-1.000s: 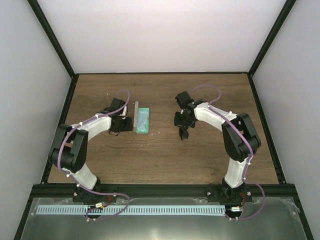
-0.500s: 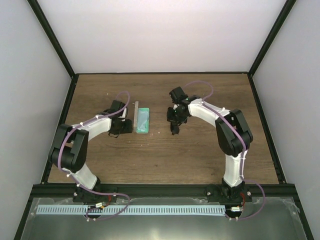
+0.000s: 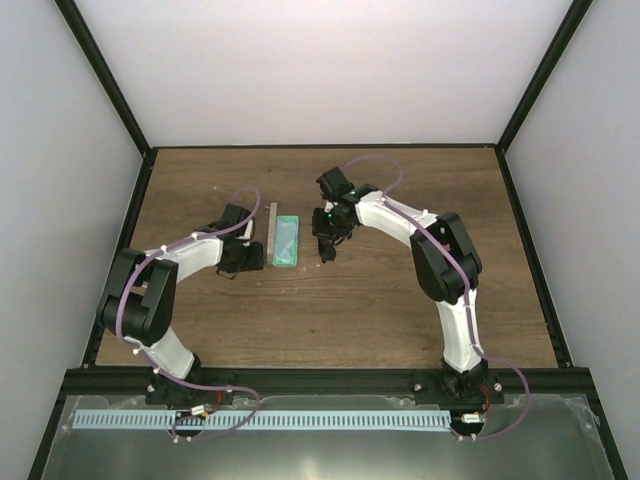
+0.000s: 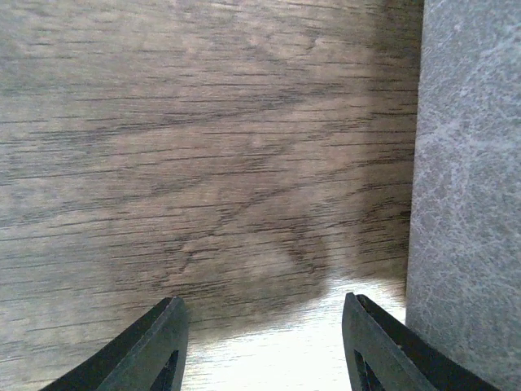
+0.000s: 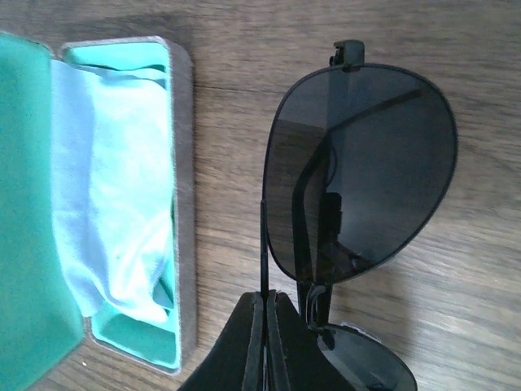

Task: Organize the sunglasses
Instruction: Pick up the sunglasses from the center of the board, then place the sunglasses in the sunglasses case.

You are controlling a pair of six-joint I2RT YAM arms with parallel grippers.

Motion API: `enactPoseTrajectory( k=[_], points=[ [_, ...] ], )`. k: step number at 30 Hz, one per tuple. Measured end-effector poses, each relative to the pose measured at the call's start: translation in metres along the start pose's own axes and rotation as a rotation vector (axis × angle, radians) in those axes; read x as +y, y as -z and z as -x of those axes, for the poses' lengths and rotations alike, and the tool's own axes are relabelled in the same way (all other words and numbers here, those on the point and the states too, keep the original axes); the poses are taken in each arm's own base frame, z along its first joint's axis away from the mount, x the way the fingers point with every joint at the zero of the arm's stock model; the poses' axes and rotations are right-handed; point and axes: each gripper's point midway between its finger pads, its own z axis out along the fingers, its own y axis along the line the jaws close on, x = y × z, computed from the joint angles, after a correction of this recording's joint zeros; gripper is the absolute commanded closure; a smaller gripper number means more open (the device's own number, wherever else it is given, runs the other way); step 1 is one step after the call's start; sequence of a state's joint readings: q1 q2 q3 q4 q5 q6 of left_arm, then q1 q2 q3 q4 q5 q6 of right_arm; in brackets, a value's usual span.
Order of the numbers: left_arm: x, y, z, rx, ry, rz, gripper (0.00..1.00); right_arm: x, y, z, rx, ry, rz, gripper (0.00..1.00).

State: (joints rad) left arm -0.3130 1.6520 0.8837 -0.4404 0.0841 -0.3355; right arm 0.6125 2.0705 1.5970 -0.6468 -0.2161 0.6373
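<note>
Sunglasses (image 5: 358,171), temples folded, are pinched at the upper rim near the bridge by the right gripper (image 5: 266,303), its fingers pressed together on the thin frame. They are over the wooden table (image 3: 400,300), just beside the open case (image 5: 183,163) and not yet in it. Their long axis runs roughly parallel to the case's long side, so the coming move looks like a short shift toward the robot's left, then down onto the light blue cloth (image 5: 114,187). The case's near wall stands between and must be cleared. The left gripper (image 4: 260,342), spread and holding nothing, sits just beside the upright grey lid (image 4: 464,204), out of the path.
</note>
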Motion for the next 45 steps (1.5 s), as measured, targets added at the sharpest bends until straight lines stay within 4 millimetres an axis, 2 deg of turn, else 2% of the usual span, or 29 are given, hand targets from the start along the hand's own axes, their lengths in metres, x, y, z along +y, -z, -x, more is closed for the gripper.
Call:
enactPoseTrajectory(
  k=[10,15,24,38,45],
  points=[
    [0.0,0.0,0.001,-0.007,-0.004,-0.002,0.46,0.032,-0.007,0.001,0.0,0.037,0.034,0.99],
    [0.0,-0.001,0.001,-0.009,-0.004,-0.003,0.46,0.037,-0.007,-0.003,0.01,0.034,0.045,0.99],
    [0.0,-0.001,0.001,-0.009,-0.004,-0.003,0.46,0.052,0.0,0.006,-0.02,0.023,0.074,0.99],
    [-0.001,-0.001,0.003,-0.017,-0.005,-0.006,0.46,0.059,-0.007,0.008,-0.028,-0.007,0.08,0.99],
    [-0.001,-0.001,0.003,-0.019,-0.006,-0.007,0.46,0.075,-0.007,0.007,-0.038,0.008,0.094,0.99]
  ],
)
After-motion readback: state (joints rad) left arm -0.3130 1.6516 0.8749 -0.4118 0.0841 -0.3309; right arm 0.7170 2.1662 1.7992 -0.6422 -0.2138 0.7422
